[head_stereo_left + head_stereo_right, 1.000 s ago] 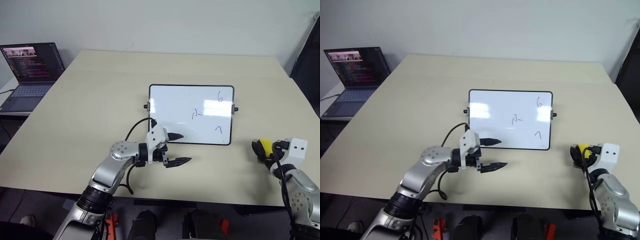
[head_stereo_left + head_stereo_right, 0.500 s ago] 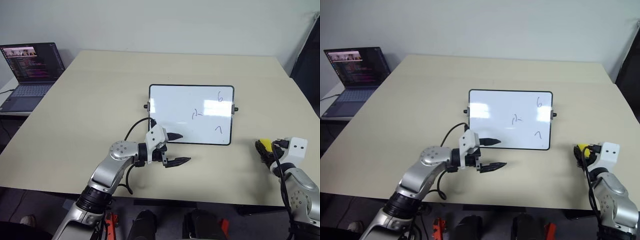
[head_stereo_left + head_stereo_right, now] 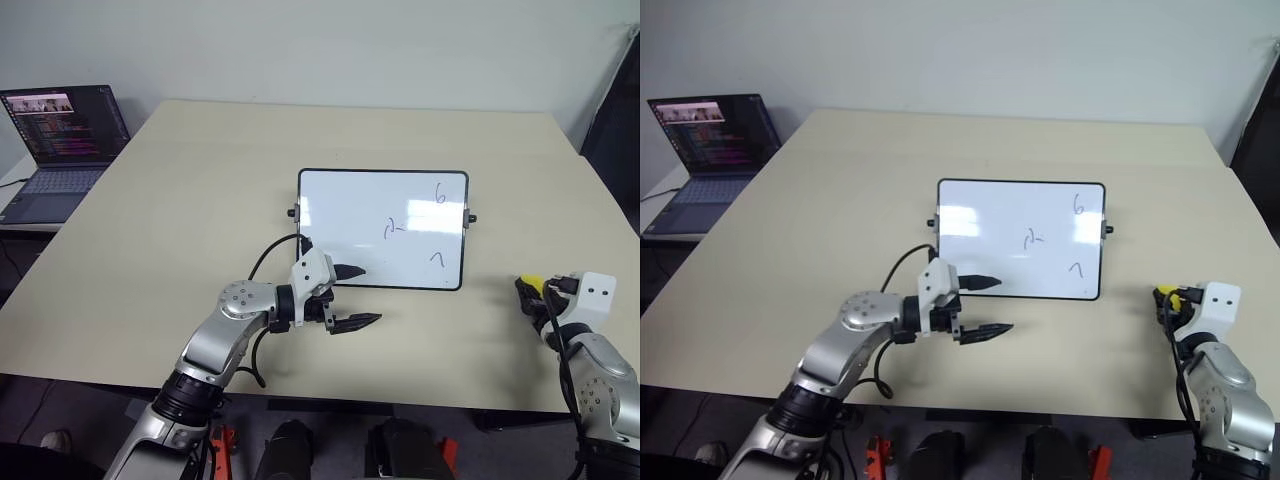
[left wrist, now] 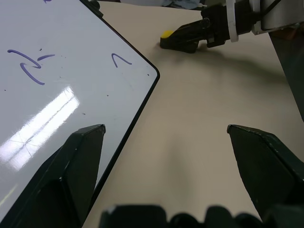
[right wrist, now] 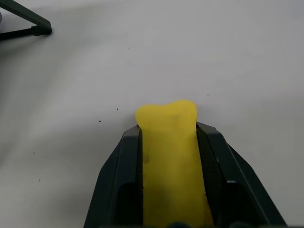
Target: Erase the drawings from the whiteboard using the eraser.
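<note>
The right gripper (image 5: 168, 142) is clamped on the eraser (image 5: 172, 166), which sits lengthwise between the two fingers. Its long axis runs along the fingers, and its front end sticks out past their tips, squeezed narrower where they press. It is held low over the table (image 3: 200, 200), to the right of the whiteboard (image 3: 383, 229) and apart from it. The drawings (image 3: 395, 230) remain on the board's right half. The left gripper (image 3: 356, 297) has its fingers spread apart at the board's near left corner.
</note>
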Available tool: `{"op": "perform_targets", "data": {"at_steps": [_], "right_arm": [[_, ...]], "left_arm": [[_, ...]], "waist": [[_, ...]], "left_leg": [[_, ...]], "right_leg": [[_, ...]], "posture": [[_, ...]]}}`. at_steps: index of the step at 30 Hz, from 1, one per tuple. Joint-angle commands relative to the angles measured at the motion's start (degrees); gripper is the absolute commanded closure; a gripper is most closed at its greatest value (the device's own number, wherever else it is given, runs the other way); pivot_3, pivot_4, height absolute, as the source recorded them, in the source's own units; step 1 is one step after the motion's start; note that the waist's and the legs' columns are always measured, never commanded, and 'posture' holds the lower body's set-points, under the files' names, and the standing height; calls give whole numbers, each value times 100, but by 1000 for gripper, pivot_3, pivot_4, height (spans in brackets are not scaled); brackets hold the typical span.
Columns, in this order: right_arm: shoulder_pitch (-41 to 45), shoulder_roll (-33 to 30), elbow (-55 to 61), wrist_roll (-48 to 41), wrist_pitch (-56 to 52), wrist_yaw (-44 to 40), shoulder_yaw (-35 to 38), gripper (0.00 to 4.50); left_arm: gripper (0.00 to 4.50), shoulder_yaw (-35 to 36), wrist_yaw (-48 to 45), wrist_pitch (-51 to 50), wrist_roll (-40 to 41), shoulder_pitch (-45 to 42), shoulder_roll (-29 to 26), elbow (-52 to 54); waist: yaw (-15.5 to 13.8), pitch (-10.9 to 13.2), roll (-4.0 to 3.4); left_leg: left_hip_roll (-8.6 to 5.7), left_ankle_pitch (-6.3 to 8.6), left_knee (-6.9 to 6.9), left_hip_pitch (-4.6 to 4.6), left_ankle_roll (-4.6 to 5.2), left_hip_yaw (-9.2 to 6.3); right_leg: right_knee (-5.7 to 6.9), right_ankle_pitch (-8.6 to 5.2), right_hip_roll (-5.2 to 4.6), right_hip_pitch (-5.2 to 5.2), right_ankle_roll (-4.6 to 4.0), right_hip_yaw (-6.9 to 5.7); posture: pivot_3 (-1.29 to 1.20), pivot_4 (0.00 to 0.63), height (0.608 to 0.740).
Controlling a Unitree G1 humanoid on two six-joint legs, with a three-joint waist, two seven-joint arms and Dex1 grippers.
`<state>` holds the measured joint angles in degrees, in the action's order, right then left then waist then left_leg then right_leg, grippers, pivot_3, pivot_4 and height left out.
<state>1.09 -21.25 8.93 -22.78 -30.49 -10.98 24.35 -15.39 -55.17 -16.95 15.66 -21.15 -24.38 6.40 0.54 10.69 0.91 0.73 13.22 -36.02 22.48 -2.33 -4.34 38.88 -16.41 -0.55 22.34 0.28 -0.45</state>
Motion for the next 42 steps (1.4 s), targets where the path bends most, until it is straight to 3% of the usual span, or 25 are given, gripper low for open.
{"op": "perform_targets", "data": {"at_steps": [1,9,17,32,42], "right_arm": [[-3,44,600,156,329,54,-157,3325],[-190,451,1698,361,779,70,-789,3325],[-498,198,2196,736,1389,-525,-1436,3325],[503,241,1257,1002,1516,-839,-2235,3325],[1230,-234,376,1893,1064,-801,-2594,3325]], "left_arm": [[0,176,298,259,-117,-113,120,66],[0,178,937,1028,-783,-532,268,-720],[0,31,753,1381,-901,-681,368,-1131],[0,28,614,1545,-1018,-804,486,-1276],[0,176,809,1351,-1005,-675,363,-1018]], "waist": [[2,0,0],[-8,0,0],[-9,0,0],[6,0,0],[6,0,0]], "left_leg": [[0,0,0,0,0,0],[1,0,-1,0,0,-2],[0,0,-2,0,-1,-3],[-1,0,-4,-1,-1,-2],[-1,-1,-4,-2,-1,-3]], "right_leg": [[0,0,0,0,0,1],[1,0,2,0,1,-1],[0,1,-1,-1,2,-4],[2,3,1,-2,4,-3],[4,4,1,-1,3,-3]], "posture": [[0,150,740],[0,150,740],[0,150,740],[0,150,740],[0,150,740]]}}
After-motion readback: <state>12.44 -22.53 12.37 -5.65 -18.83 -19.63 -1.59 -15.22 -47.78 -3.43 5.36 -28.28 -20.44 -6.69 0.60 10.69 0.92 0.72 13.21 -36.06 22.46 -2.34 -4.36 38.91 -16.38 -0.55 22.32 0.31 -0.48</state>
